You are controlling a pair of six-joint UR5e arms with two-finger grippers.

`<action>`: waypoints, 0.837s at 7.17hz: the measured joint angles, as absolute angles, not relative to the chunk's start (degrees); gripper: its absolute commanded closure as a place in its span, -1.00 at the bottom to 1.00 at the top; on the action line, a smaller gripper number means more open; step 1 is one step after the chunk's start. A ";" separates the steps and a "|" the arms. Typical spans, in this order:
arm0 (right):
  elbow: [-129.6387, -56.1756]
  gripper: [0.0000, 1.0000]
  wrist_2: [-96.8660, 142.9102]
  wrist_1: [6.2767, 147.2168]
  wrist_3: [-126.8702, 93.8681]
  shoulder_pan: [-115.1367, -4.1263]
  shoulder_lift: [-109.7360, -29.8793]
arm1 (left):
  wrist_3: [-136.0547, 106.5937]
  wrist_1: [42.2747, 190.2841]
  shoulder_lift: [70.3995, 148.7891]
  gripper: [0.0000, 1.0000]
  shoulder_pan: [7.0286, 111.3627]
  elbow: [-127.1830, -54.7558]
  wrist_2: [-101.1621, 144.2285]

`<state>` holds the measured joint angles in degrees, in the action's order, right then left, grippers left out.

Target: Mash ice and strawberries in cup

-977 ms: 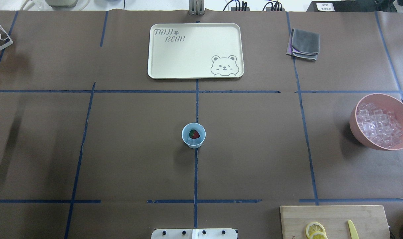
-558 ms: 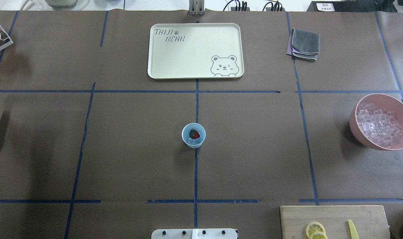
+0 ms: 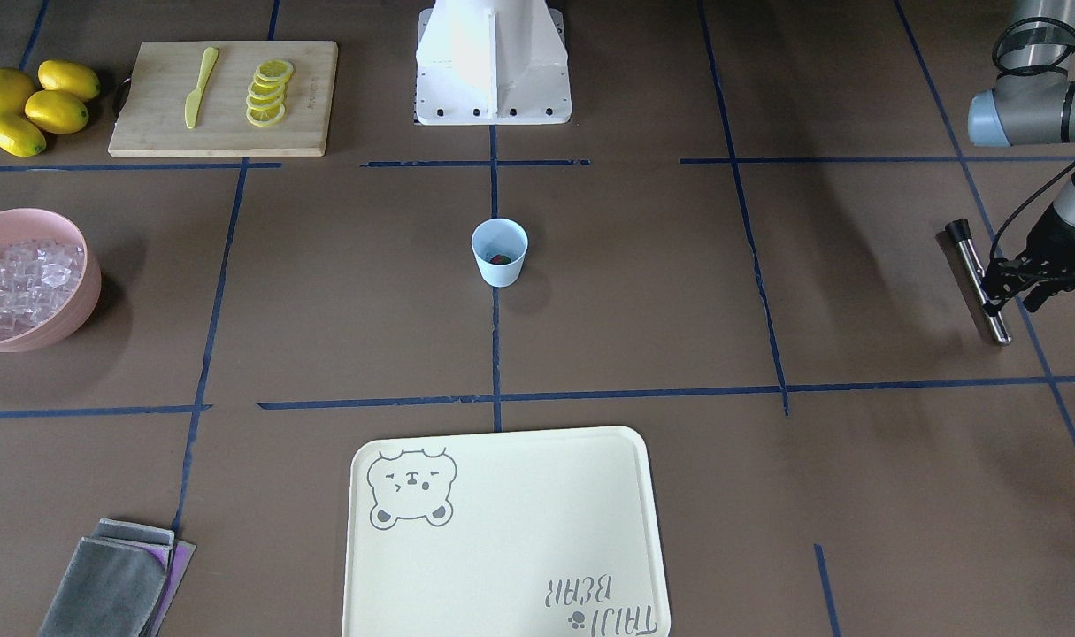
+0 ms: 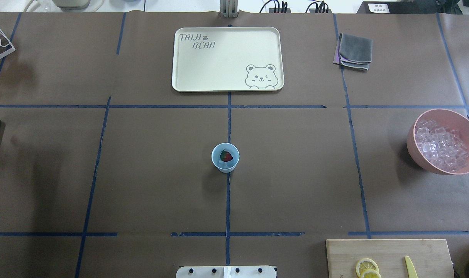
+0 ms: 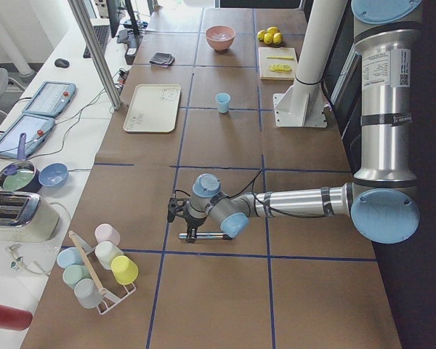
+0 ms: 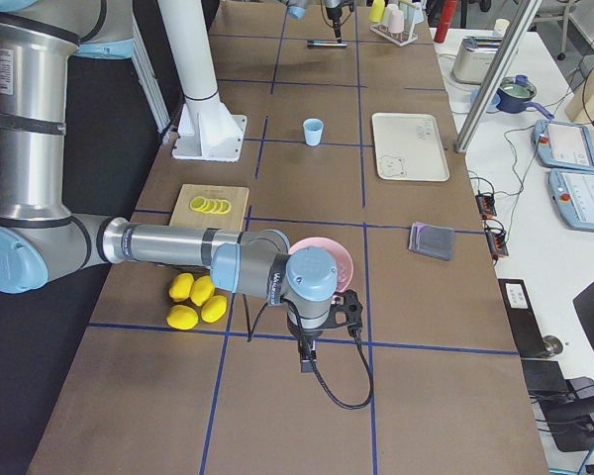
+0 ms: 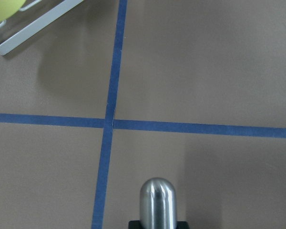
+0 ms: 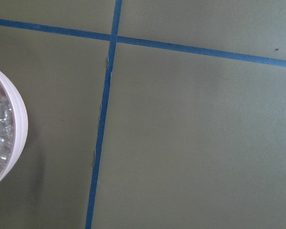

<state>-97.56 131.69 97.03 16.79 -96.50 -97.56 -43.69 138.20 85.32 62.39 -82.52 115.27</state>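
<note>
Releasing a steel muddler (image 3: 973,274), the left end effector (image 3: 994,303) leaves it level, black tip toward the robot's base (image 3: 493,62).

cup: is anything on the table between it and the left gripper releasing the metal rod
Nothing visible does. The left gripper, opening around the metal rod, is far off to the robot's left; only bare table with blue tape lines lies between it and the cup.

Overhead and opposing front views share cup (image 4: 226,168), wrist cameras near table (image 7: 205,71)
</note>
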 measured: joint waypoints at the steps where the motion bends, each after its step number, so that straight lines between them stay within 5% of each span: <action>1: -97.56 -0.98 131.69 97.03 16.79 -96.51 -97.56 | -41.86 137.97 85.36 -1.00 62.19 -82.63 116.48; 6: -97.58 -0.98 131.75 97.03 16.74 -96.51 -97.56 | -8.67 119.82 86.02 -1.00 77.94 -85.33 127.92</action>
<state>-97.58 131.75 97.03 16.74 -96.51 -97.56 -8.67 119.82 86.02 77.94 -85.33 127.92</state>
